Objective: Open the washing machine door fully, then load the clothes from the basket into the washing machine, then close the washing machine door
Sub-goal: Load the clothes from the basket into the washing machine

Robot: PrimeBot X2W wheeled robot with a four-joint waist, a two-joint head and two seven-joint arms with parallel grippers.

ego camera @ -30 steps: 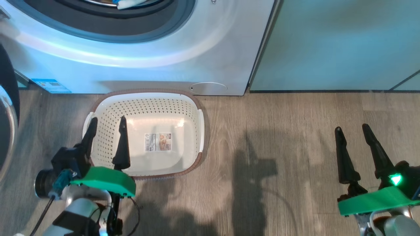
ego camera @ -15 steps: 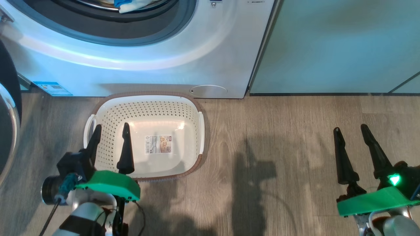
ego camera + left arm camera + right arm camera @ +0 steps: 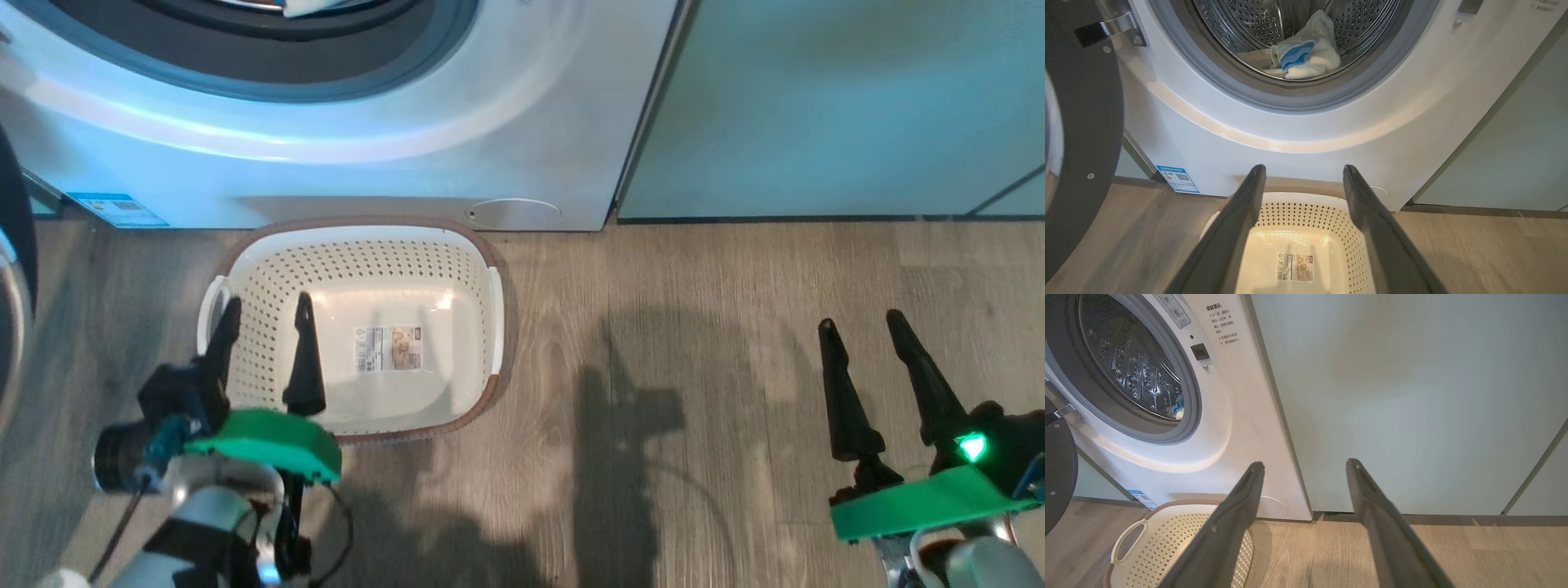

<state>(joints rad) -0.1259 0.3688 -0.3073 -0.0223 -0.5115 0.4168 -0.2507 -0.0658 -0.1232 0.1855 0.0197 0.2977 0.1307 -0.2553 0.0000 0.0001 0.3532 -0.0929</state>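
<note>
The cream basket [image 3: 245, 327] stands on the floor right before the washing machine [image 3: 343, 171], with only a label on its base [image 3: 389, 349]. Pale clothes [image 3: 1306, 57] with a blue patch lie in the steel drum [image 3: 1372, 20]. The washing machine door [image 3: 1081, 134] hangs swung out to the left, its black rim [image 3: 10, 204] at the head view's left edge. My left gripper [image 3: 265, 305] hovers open over the basket's left part [image 3: 1306, 228], nothing between its fingers. My right gripper [image 3: 859, 320] stands open over bare floor, far to the basket's right.
Pale green cabinet panels [image 3: 833, 106] flank the machine on the right. Wood-look floor [image 3: 694, 367] stretches between the basket and my right gripper. A blue sticker [image 3: 114, 209] and a round service flap [image 3: 513, 212] mark the machine's lower front.
The head view swayed a little, up then back down. Both grippers stayed open; my left arm kept its place over the basket's left side.
</note>
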